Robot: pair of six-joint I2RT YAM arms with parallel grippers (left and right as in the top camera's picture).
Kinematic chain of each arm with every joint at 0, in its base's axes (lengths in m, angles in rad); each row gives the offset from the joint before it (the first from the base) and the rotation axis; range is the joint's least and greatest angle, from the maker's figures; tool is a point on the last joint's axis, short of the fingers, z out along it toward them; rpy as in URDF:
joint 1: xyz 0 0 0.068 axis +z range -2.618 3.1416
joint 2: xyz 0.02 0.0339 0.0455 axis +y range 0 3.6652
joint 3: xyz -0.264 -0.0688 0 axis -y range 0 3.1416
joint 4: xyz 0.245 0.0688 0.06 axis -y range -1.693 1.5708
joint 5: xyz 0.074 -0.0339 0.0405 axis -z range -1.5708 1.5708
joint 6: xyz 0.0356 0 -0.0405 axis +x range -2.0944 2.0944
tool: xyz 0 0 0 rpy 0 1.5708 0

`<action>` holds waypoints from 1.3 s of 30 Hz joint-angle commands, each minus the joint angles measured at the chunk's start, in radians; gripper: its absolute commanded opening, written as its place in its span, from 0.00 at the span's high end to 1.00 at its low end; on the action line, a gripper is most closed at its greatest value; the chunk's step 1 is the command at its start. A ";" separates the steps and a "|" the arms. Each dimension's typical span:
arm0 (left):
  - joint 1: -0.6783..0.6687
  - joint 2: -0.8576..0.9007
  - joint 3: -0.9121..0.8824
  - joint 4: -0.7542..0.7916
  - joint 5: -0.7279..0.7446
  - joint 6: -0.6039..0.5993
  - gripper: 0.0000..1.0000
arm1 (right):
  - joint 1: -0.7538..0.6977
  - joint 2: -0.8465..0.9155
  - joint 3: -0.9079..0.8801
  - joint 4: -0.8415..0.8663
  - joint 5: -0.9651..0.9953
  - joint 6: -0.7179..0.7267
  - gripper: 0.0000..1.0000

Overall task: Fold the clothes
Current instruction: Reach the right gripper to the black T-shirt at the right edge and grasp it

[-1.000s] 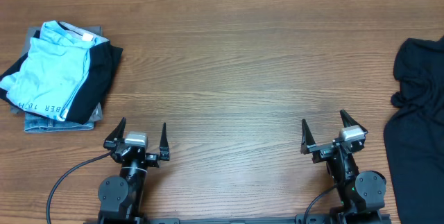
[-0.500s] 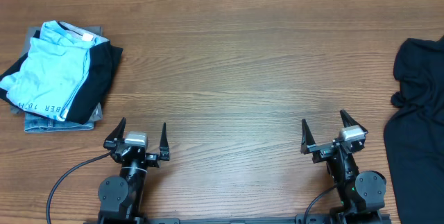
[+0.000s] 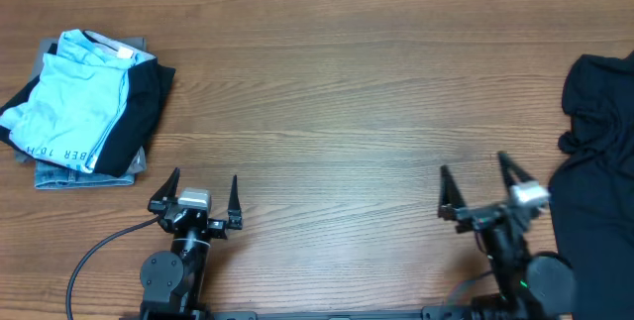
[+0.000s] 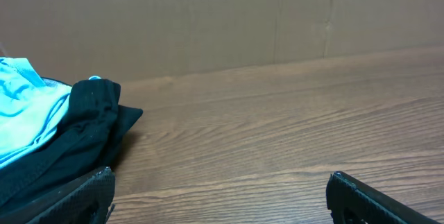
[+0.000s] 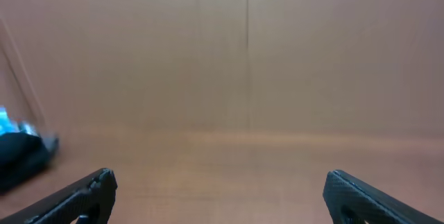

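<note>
Black thin T-shirt (image 3: 599, 152) rumpled at wood-grain table (image 3: 337, 92) right edge; left gripper (image 3: 205, 175), right gripper (image 3: 474, 163) fingers spread, empty.

My gripper (image 5: 218, 182) has its jaws spread wide. My two dark fingers (image 5: 80, 196) reach in from the bottom corners, with only blurred wooden table (image 5: 222, 158) showing between them. Beyond the table is a plain brown wall (image 5: 139, 57) with a vertical seam (image 5: 248, 44). At the far left edge lies a dark bundle (image 5: 21, 156) with a light blue patch (image 5: 7, 121) above it, too blurred to tell more.
</note>
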 commanded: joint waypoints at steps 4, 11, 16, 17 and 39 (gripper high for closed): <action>0.005 -0.009 -0.004 0.000 -0.013 0.019 0.00 | -0.004 0.346 0.553 -0.245 0.047 0.044 0.00; 0.005 -0.009 -0.004 0.000 -0.013 0.019 0.00 | -0.004 0.945 1.318 -0.902 0.087 0.037 0.00; 0.005 -0.009 -0.004 0.000 -0.013 0.019 0.00 | -0.068 1.372 1.855 -1.340 0.168 0.036 0.00; 0.005 -0.009 -0.004 0.000 -0.013 0.019 0.00 | -0.098 1.451 1.946 -1.410 0.171 0.036 0.00; 0.005 -0.009 -0.004 0.000 -0.013 0.019 0.00 | -0.662 2.102 2.194 -1.528 0.074 0.063 0.00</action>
